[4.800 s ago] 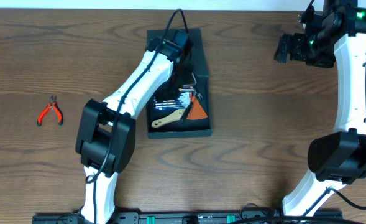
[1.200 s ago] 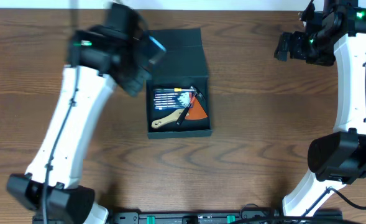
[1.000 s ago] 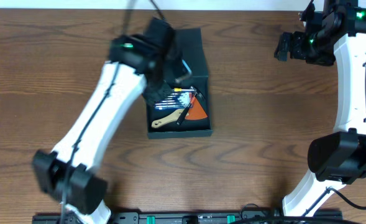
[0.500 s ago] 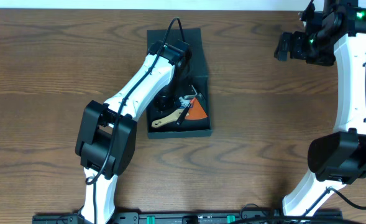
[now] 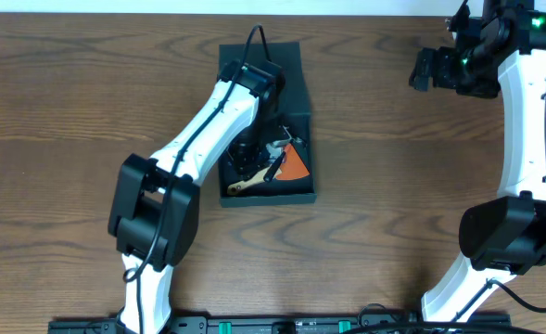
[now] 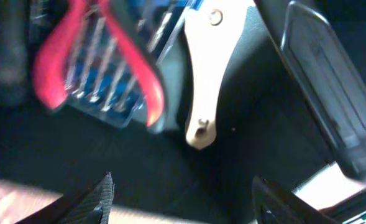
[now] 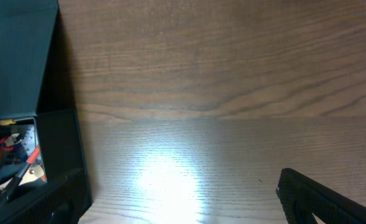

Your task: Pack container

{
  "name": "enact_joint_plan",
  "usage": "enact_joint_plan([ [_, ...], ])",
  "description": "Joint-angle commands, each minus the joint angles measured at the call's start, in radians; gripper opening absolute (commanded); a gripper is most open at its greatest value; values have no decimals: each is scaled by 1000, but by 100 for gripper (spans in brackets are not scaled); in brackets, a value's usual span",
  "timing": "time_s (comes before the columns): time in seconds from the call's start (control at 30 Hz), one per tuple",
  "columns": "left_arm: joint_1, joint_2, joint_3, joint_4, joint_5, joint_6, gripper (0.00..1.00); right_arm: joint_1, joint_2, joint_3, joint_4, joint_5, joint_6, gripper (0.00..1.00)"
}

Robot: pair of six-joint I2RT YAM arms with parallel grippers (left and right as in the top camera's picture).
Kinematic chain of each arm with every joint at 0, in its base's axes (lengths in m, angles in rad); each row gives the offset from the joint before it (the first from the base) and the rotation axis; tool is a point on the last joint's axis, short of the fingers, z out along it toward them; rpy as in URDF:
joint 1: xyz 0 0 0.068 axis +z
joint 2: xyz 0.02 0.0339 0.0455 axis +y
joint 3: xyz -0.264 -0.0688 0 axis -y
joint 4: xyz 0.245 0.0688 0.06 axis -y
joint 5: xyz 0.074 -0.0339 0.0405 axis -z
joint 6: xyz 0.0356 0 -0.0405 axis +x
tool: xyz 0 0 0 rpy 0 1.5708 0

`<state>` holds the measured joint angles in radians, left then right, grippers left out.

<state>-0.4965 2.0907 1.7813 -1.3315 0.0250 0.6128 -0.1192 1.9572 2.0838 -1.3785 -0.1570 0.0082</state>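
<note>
The container [image 5: 303,193] is a dark square box with its flap lid [image 5: 289,67] open toward the far side. My left gripper [image 5: 250,154] reaches into it. In the left wrist view the jaws [image 6: 186,199] are open and empty over the box floor [image 6: 77,155]. Red-handled pliers [image 6: 53,68] lie inside on a blue bit case [image 6: 102,93], beside a pale wooden handle [image 6: 204,81]. My right gripper [image 5: 425,70] hovers open at the far right, and its wrist view shows its jaws [image 7: 176,199] over bare wood, the container [image 7: 15,56] to its left.
An orange triangular piece [image 5: 296,165] and a pale-handled tool [image 5: 245,182] show in the box beside the left arm. A dark flat tool [image 6: 319,93] lies at the box's right side. The wooden table [image 5: 421,204] surrounds the box.
The red pliers that lay on the table at the left are gone from there. My left arm swung in from the left to the box and now sits slightly lower in it. The right arm is still.
</note>
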Motion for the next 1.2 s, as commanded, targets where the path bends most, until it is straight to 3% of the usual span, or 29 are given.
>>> enact_joint_plan([
  [0.0, 1, -114, 11, -8, -41, -66, 70, 2, 9, -5, -1, 3, 14, 99],
  [0.13, -13, -223, 12, 5, -16, -126, 67, 2, 9, -5, -2, 3, 14, 99],
  [0.3, -77, -280, 12, 37, 99, -125, 26, 2, 9, -5, -1, 3, 14, 99],
  [0.43, -124, -256, 11, 62, 99, -124, 23, 2, 9, -5, -2, 3, 14, 99],
  [0.53, -147, -219, 11, 72, 99, -124, 25, 2, 9, -5, -3, 3, 14, 99],
  [0.6, -151, -194, 10, 71, 99, -125, 50, 2, 9, -5, -4, 3, 14, 99],
  [0.67, -151, -162, 9, 68, 99, -125, 58, 2, 9, -5, -6, 3, 14, 99],
  [1.17, -149, 35, 9, 87, 95, -124, 57, 2, 9, -5, -10, 3, 13, 99],
])
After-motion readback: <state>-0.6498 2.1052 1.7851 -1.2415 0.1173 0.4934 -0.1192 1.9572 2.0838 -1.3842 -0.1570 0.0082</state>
